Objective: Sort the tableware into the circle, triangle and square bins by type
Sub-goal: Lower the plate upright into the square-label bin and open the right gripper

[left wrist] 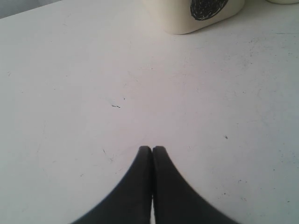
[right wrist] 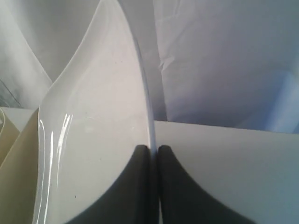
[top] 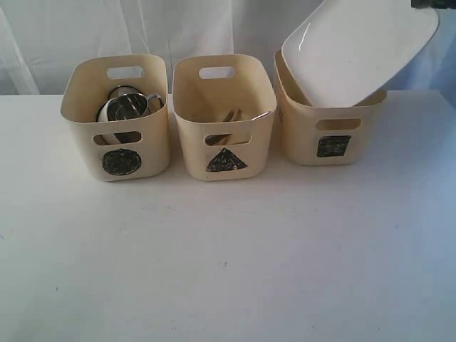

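A large white square plate (top: 360, 48) leans tilted over the square bin (top: 329, 127) at the right, its lower edge inside the bin. My right gripper (right wrist: 154, 148) is shut on the plate's rim (right wrist: 147, 102); in the exterior view only a dark bit of that gripper (top: 426, 3) shows at the top right corner. The circle bin (top: 117, 121) at the left holds steel mugs (top: 132, 105) and a white bowl (top: 107, 110). In the triangle bin (top: 224, 121) in the middle lie chopsticks (top: 231, 116) and cutlery. My left gripper (left wrist: 152, 149) hangs shut and empty above the bare table, the circle bin (left wrist: 196, 14) beyond it.
The three cream bins stand in a row at the back of the white table (top: 228, 256). A white cloth backdrop (top: 178, 28) hangs behind them.
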Robot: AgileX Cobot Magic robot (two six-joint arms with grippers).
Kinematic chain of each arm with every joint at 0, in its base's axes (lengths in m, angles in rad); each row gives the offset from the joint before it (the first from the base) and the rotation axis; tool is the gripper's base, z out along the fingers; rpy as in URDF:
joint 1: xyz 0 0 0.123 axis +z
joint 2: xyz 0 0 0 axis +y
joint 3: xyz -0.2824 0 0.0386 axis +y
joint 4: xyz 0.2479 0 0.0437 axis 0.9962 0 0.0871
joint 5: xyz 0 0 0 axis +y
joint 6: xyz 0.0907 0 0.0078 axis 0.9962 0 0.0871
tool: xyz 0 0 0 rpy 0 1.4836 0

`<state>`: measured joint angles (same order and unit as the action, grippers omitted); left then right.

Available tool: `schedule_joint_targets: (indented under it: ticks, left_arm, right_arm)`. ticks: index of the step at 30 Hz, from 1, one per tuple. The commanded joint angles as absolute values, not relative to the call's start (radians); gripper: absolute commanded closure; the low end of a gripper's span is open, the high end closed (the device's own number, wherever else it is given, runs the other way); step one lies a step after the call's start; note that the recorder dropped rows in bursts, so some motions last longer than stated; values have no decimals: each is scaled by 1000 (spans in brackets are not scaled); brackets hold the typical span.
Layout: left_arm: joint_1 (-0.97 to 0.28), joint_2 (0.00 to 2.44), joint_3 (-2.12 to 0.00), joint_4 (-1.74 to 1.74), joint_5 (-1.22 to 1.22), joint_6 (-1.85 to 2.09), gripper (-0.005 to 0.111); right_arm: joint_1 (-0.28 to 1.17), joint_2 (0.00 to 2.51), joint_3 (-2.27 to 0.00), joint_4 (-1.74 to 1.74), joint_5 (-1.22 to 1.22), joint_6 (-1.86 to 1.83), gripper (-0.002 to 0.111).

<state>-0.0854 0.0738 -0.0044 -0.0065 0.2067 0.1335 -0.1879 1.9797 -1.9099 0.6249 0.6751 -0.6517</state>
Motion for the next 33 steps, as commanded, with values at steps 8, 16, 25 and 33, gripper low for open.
schedule_joint_targets:
  ticks: [8, 16, 25, 33]
  left_arm:
    - [-83, 69, 0, -9, 217, 132, 107]
    - [-83, 69, 0, -9, 217, 132, 107]
    - [-83, 69, 0, -9, 217, 132, 107]
    - [-83, 69, 0, -9, 217, 132, 107]
  right_arm:
    - [-186, 1967, -1923, 657, 675, -784, 91]
    - [-186, 1967, -1923, 680, 688, -784, 74]
    - [-186, 1909, -1923, 746, 825, -781, 97]
    - [-175, 1786, -1854, 803, 1144, -837, 108]
